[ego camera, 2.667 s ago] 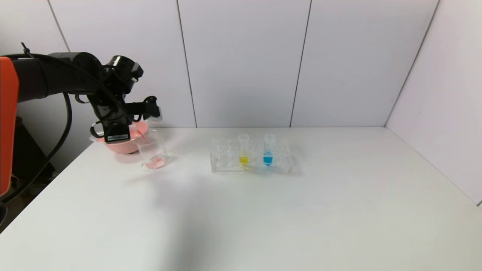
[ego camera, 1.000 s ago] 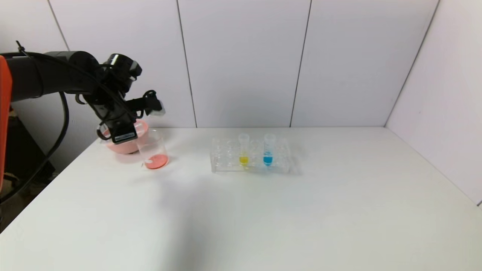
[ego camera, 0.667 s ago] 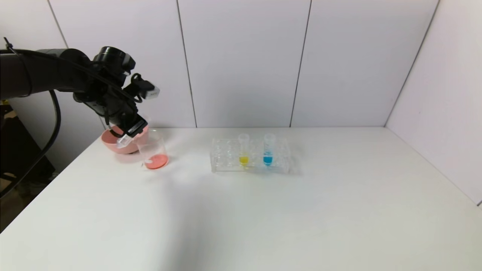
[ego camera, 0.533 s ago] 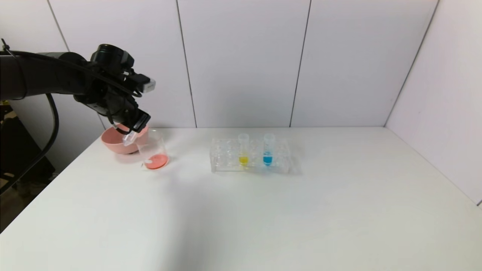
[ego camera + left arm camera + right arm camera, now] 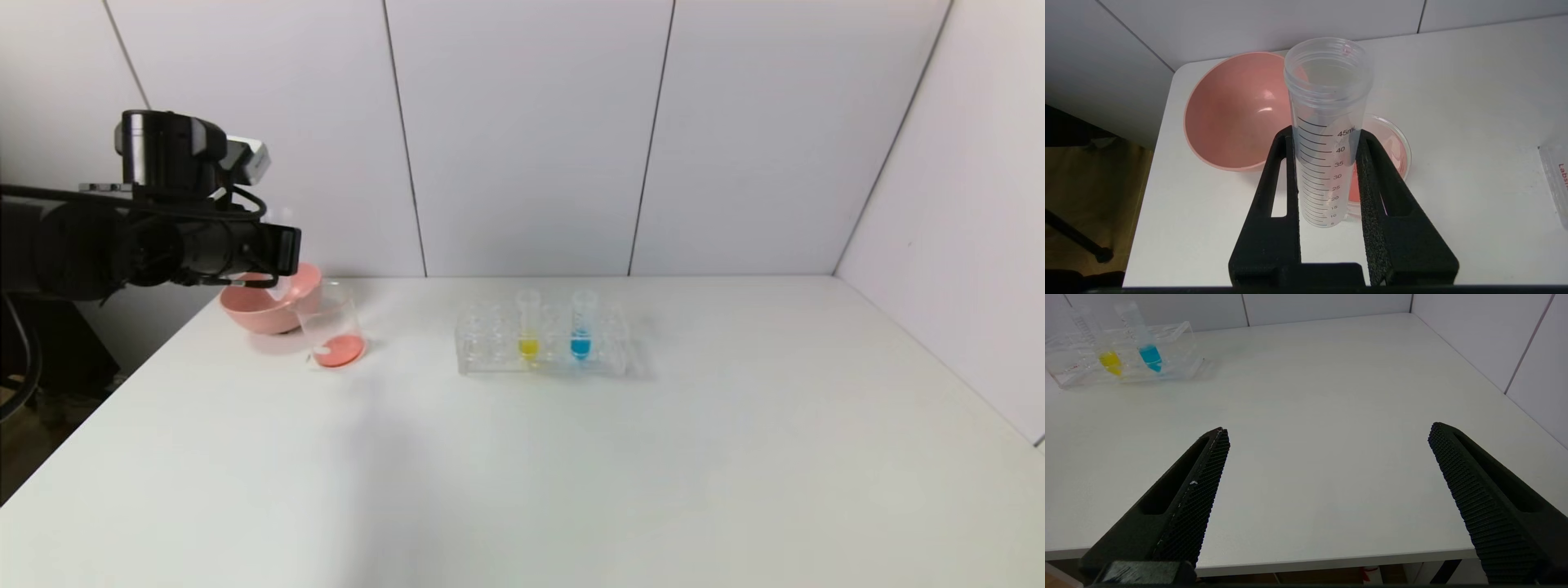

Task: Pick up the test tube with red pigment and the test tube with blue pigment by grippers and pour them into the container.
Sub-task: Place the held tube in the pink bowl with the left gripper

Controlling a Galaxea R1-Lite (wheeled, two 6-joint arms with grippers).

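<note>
My left gripper [image 5: 280, 250] [image 5: 1325, 134] is shut on the test tube with red pigment [image 5: 1327, 122], a clear graduated tube held mouth up, with no liquid showing inside. It hangs above the table's far left, between the pink bowl and the container [image 5: 331, 327] [image 5: 1394, 141], a small clear beaker with red liquid in its bottom. The test tube with blue pigment [image 5: 580, 327] [image 5: 1145, 343] stands upright in the clear rack [image 5: 490, 347] [image 5: 1182, 347]. My right gripper [image 5: 1329, 429] is open over the table's near right edge, out of the head view.
A pink bowl [image 5: 253, 312] [image 5: 1233, 110] sits at the far left corner, just behind the beaker. A yellow-liquid tube [image 5: 528, 327] [image 5: 1106, 355] stands in the rack beside the blue one. White wall panels close off the back and right.
The left wrist has turned back from its tipped pose over the beaker, bringing the tube upright. The arm has drawn back to the left, and red liquid has settled in the beaker.
</note>
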